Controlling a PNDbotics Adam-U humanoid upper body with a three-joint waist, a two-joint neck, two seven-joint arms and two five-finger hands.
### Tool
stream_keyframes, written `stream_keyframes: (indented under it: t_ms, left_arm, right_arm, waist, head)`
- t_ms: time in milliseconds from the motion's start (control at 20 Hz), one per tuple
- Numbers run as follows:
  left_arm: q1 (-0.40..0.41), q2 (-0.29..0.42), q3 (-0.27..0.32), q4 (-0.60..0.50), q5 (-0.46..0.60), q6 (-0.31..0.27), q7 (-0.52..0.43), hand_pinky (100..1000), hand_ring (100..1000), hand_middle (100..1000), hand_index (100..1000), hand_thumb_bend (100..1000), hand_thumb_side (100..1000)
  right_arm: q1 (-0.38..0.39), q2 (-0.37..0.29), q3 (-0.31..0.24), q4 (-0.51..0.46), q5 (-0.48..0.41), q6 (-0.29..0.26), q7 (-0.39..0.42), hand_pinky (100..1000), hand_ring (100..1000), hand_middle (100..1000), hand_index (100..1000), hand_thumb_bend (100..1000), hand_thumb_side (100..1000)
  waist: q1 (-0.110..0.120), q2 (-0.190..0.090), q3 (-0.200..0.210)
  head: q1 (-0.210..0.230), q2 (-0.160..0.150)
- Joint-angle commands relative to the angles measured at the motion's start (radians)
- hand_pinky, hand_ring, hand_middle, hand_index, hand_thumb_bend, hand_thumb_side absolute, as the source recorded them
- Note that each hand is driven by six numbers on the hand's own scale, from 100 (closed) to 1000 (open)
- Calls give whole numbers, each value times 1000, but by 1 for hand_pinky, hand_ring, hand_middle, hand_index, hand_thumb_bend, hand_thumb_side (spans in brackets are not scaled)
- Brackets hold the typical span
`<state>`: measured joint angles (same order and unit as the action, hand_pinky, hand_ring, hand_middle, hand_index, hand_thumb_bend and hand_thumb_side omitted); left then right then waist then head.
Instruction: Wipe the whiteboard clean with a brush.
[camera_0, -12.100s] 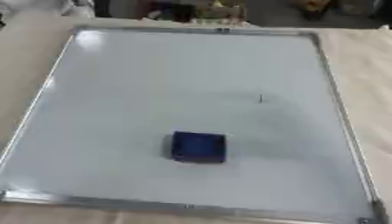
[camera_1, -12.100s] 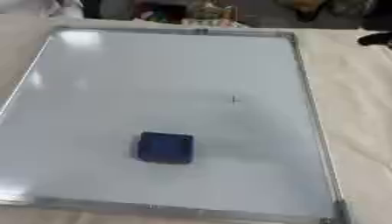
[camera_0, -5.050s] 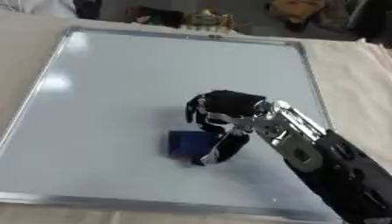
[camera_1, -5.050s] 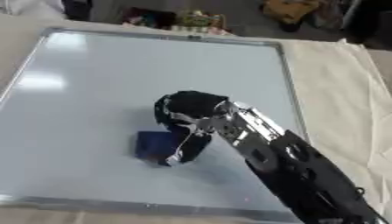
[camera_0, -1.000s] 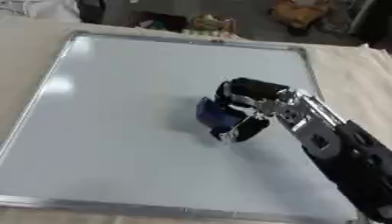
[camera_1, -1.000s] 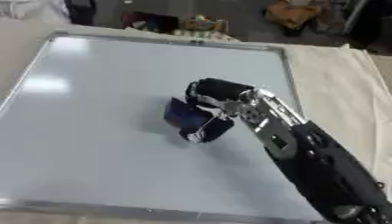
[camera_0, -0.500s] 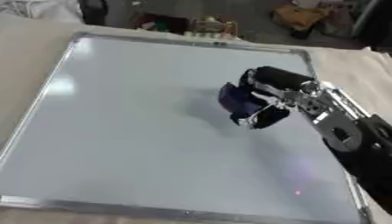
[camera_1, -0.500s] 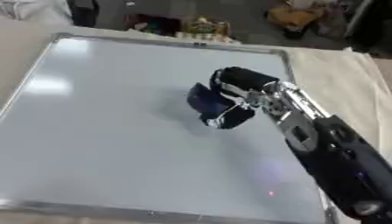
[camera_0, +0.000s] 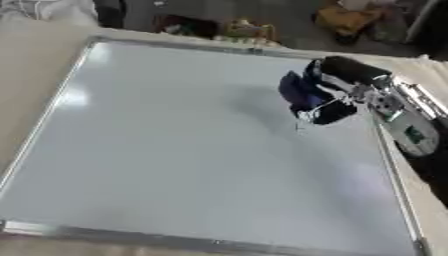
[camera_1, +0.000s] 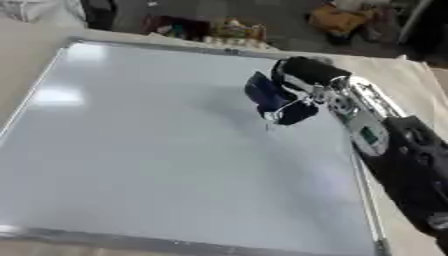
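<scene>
A large whiteboard (camera_0: 175, 150) with a metal frame lies flat before me and fills most of both views. My right hand (camera_0: 346, 87) comes in from the right, fingers curled round a dark blue brush (camera_0: 297, 92), which it holds tilted at the board's upper right part. A small dark mark (camera_0: 297, 126) shows on the board just below the brush. My left hand is in neither view.
Cream cloth (camera_0: 26, 85) surrounds the board on the left and right. Beyond the far edge lies clutter on a dark floor: a yellow-brown object (camera_0: 346, 17) and small items (camera_0: 236, 30). The board's right frame rail (camera_0: 394, 185) runs under my forearm.
My right hand has carried the blue brush from the board's middle up and to the right, toward the far right corner. The whole picture has also shifted slightly.
</scene>
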<state>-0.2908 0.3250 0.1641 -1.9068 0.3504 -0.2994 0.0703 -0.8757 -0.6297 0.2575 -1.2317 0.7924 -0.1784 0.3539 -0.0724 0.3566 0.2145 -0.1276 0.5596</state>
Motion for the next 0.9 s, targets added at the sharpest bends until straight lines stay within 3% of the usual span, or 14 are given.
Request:
stream_keyframes:
  t_ms: [50,550,900]
  left_arm:
    - [-13,23,0,-15,-2,-6,-3,656,630,558,656,295,972]
    - [-23,21,-2,-15,-4,-8,-6,656,629,558,655,292,973]
    - [-27,20,-1,-17,-6,-7,-6,656,629,557,654,289,972]
  right_arm:
    - [-29,-43,-30,46,34,-6,-19,656,776,324,100,176,371]
    - [-50,-41,-35,126,103,-64,-16,660,782,321,100,174,374]
    - [-53,-33,-32,149,124,-93,12,664,783,298,100,189,395]
  waist:
    - [6,-16,4]
    - [0,3,22]
    - [-2,13,23]
  head:
    - [-16,-8]
    - [-69,-8]
    - [-67,-16]
